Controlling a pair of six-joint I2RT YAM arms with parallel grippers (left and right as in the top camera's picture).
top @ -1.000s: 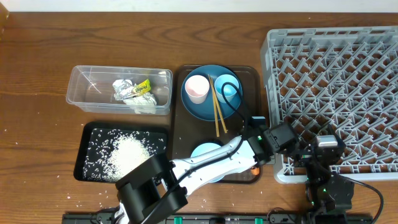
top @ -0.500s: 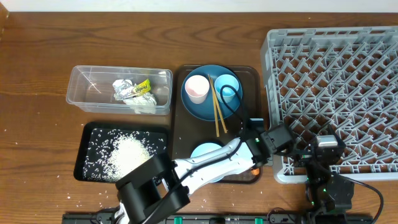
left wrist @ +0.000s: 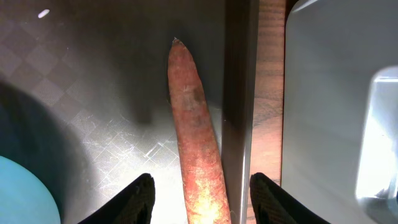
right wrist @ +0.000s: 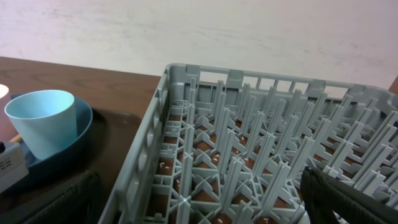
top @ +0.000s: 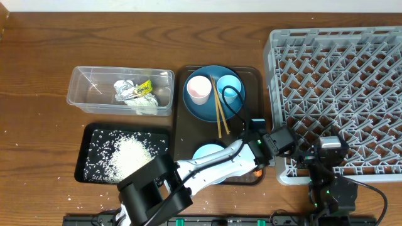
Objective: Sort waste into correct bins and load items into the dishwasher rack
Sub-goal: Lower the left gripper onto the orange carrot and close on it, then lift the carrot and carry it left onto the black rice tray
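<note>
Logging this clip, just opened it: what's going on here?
The left gripper, jaws open, straddles the carrot piece on the brown tray, not yet gripping it. The right gripper hangs open at the near edge of the dishwasher rack. Foil, tissue and wrapper lie in the clear tub, rice in the black tray. The plate, pink cup, blue cup, chopsticks and bowl are on the brown tray, not yet loaded.

We've got the foil (top: pixel 125 91), wrapper (top: pixel 146 86) and tissue wad (top: pixel 147 105) sitting in the clear tub (top: pixel 81 94), rice (top: pixel 129 152) piled in the black tray (top: pixel 85 163), and the pink cup (top: pixel 198 89), blue cup (top: pixel 231 92) and chopsticks (top: pixel 219 113) on the blue plate (top: pixel 201 108), near the grey rack (top: pixel 339 81).
</note>
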